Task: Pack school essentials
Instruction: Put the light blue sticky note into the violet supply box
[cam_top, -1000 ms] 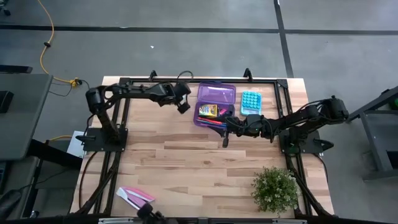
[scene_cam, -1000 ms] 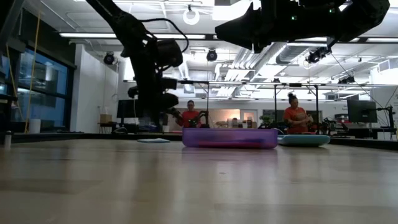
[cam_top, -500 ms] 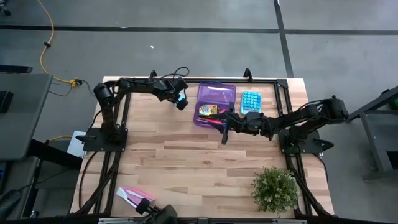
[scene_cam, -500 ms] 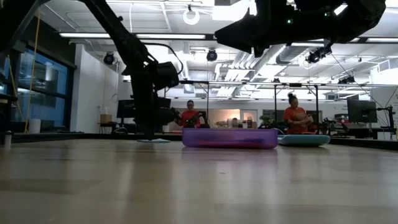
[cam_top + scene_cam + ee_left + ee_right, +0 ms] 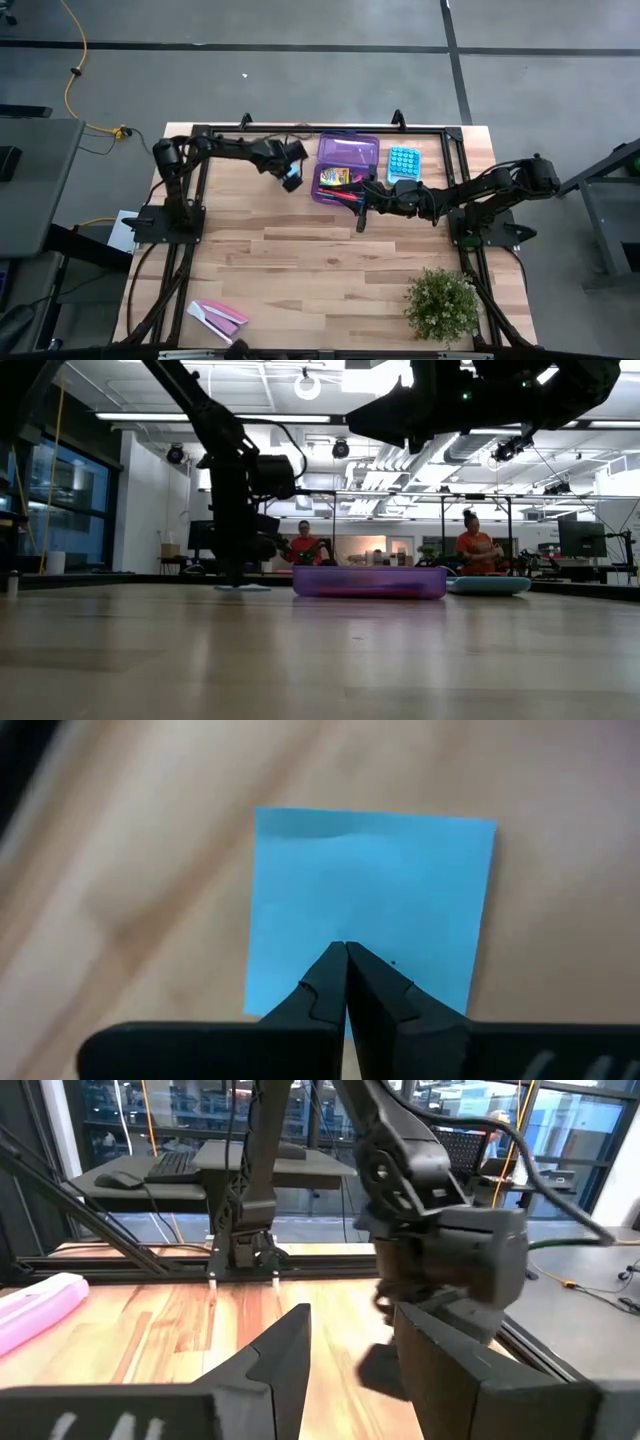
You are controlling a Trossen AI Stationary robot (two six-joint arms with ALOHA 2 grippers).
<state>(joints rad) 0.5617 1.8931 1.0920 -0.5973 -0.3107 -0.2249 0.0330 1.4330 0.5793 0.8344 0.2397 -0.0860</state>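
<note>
From above I see my wooden desk (image 5: 300,260) with two dark arms reaching toward its far edge. A purple plastic case (image 5: 347,168) lies open there: its lid half is flat and bare, and its tray half holds a yellow crayon box (image 5: 335,177) and a few pens (image 5: 345,196), orange-red among them; I cannot count the pens exactly. From desk height the case is a low, see-through purple box.

One sticky-note pad (image 5: 370,900) lies flat on the wood just left of the case. In my left wrist camera it is a plain square that looks light blue, with clean edges. My left gripper (image 5: 291,180) points down at it, its jaws pressed fully together with nothing between them, their tips right over the pad's near edge; I cannot tell whether they touch the paper.

My right gripper (image 5: 362,205) hovers above the desk at the front right corner of the case. Its jaws stand partly open and hold nothing; through that wrist camera I see the left arm between them, farther off.

One light-blue buttoned pad (image 5: 402,163) sits just right of the case. One potted green plant (image 5: 441,302) stands near the front right of the desk. A pink and white stapler lies at the front left. Two people (image 5: 305,544) are in the room beyond.
</note>
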